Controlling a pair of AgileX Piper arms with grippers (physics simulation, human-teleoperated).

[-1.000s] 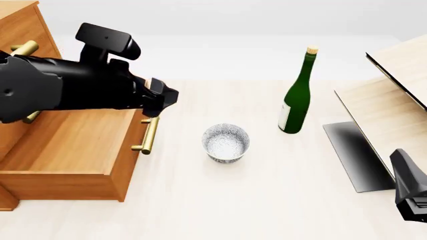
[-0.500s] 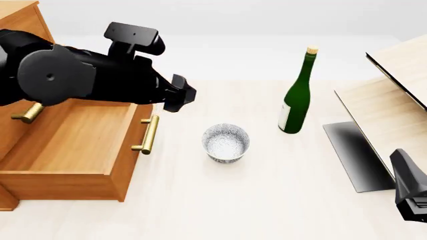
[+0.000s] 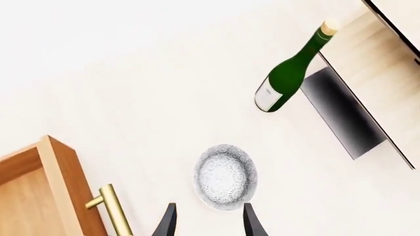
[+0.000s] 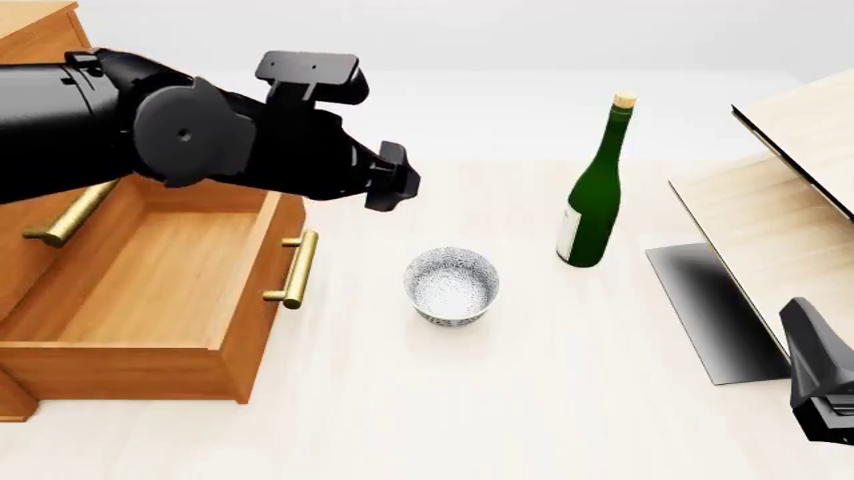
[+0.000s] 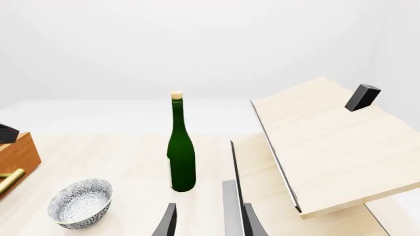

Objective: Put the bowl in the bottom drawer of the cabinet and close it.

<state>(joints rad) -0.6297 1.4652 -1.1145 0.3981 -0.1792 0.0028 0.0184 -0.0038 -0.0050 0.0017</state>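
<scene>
Left claw (image 4: 395, 188) empty, fingers moderately apart, hovering above the bowl (image 4: 453, 285) – which sits below and just ahead, beside the open drawer (image 4: 147, 290). Descending off-centre could tip the bowl – or clip the handle (image 4: 296, 268).

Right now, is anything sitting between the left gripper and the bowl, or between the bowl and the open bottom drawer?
Nothing visible. The left gripper hangs open above bare table short of the bowl. The bottom drawer stands open beside the bowl; the bottle stands off on the far side.
</scene>
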